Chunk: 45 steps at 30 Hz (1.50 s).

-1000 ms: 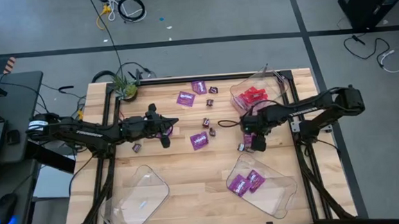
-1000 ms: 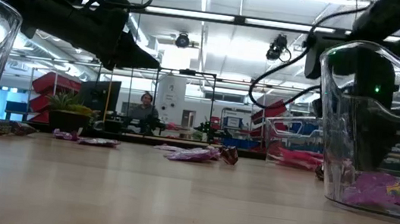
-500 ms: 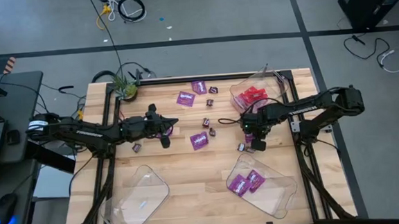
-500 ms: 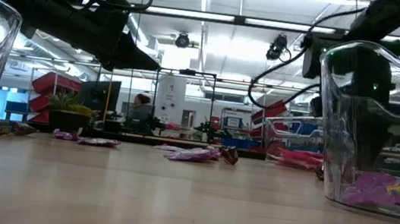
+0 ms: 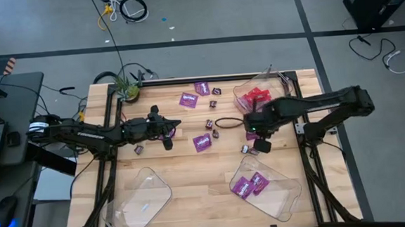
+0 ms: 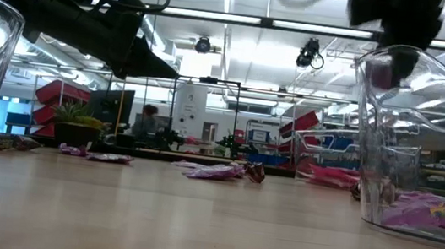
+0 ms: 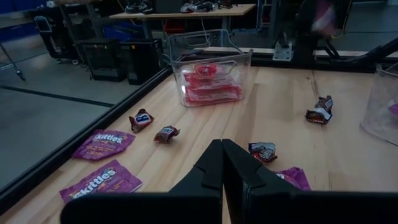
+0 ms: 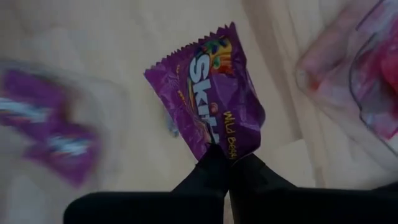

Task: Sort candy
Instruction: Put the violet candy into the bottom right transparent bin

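Right end effector [image 8: 228, 163] is clamped on a purple packet [image 8: 208, 93], dangling mid-right above the tabletop [image 5: 192, 170], so I'd guess it needs carrying down-frame to the tray [image 5: 282, 201] with purple ones; left end effector [image 7: 222, 163] sits pinched closed, empty.

Clear trays [image 5: 143, 198] [image 5: 281, 193] are blocking the desk's [image 5: 192, 167] two near corners, leaving bare wood between them. Candy [image 5: 203, 142] is littering the desk's middle and far edge.
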{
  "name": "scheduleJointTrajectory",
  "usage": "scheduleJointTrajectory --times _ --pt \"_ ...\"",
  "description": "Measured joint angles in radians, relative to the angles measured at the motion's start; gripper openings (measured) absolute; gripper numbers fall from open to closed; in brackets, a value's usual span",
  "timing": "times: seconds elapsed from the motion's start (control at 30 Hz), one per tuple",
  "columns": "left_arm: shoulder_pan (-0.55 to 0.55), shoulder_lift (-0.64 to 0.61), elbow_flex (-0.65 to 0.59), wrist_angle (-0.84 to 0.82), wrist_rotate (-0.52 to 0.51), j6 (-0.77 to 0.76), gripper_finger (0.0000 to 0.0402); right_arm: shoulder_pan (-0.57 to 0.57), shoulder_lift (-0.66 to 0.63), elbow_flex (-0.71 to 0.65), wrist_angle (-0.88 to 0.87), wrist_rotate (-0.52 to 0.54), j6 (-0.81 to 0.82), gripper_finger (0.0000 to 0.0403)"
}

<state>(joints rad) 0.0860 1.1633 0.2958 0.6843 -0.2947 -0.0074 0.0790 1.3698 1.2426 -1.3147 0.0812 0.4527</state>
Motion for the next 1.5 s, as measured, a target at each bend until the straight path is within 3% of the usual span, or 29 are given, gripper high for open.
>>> scheduleJointTrajectory --times 0.13,0.23,0.5,0.83,1.07,1.3,1.4,1.5 --pt "0.0 0.0 0.0 -0.002 0.0 0.0 0.0003 0.129 0.002 0.08 -0.013 -0.083 0.116 0.0001" --pt "0.0 0.0 0.0 -0.002 0.0 0.0 0.0003 0.231 0.031 0.08 0.013 -0.193 0.21 0.0" --pt "0.0 0.0 0.0 0.0 0.0 -0.001 0.0003 0.422 0.195 0.028 0.089 -0.315 0.351 0.0" --pt "0.0 0.0 0.0 0.0 0.0 -0.005 0.0003 0.465 0.414 0.023 0.155 -0.458 0.216 0.0005" --pt "0.0 0.0 0.0 -0.003 0.0 -0.005 0.0003 0.462 0.441 0.023 0.246 -0.539 0.221 0.0072" --pt "0.0 0.0 0.0 -0.003 0.0 -0.005 0.0003 0.44 0.406 0.11 0.125 -0.508 0.249 0.0181" --pt "0.0 0.0 0.0 -0.003 0.0 -0.011 0.0003 0.419 0.383 0.206 0.002 -0.371 0.214 0.0216" --pt "0.0 0.0 0.0 -0.003 0.022 -0.024 0.0003 0.381 0.35 0.296 -0.081 -0.16 0.173 0.0236"
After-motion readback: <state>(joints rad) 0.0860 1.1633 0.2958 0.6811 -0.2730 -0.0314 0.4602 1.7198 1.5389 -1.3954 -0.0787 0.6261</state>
